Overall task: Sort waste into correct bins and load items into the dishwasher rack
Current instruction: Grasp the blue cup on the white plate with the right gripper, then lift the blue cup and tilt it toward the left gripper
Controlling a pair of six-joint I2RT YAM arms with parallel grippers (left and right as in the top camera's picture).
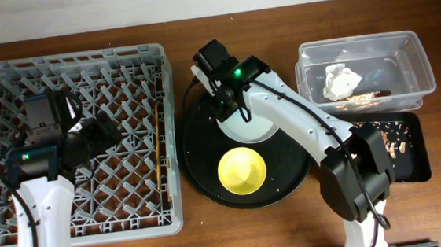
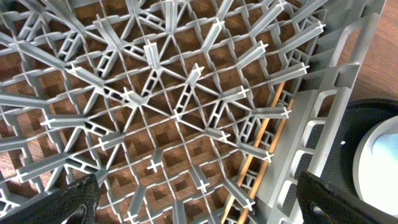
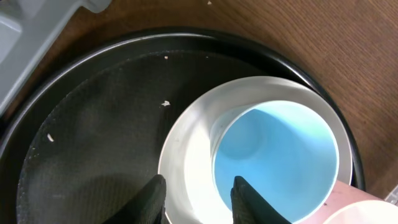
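A: The right pincer [image 3: 199, 186]?
B: Its fingers are apart and empty, poised over the near wall of the blue cup [image 3: 273, 155], which stands on the plate [image 3: 186, 155] in the round tray [image 3: 93, 137].
A: Best way to take it?
B: I'd put one finger inside the cup and one outside, clear of the plate's rim, then close gently.
A: The arm?
B: Stretched across the tray, wrist tipped down. The left pincer [image 2: 199, 196] hangs wide apart over the rack [image 2: 149, 99].

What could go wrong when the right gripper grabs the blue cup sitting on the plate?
The open right gripper hangs over the light blue cup and the plate under it, so closing may catch the plate rim too. The pink cup stands right beside it and could get knocked.
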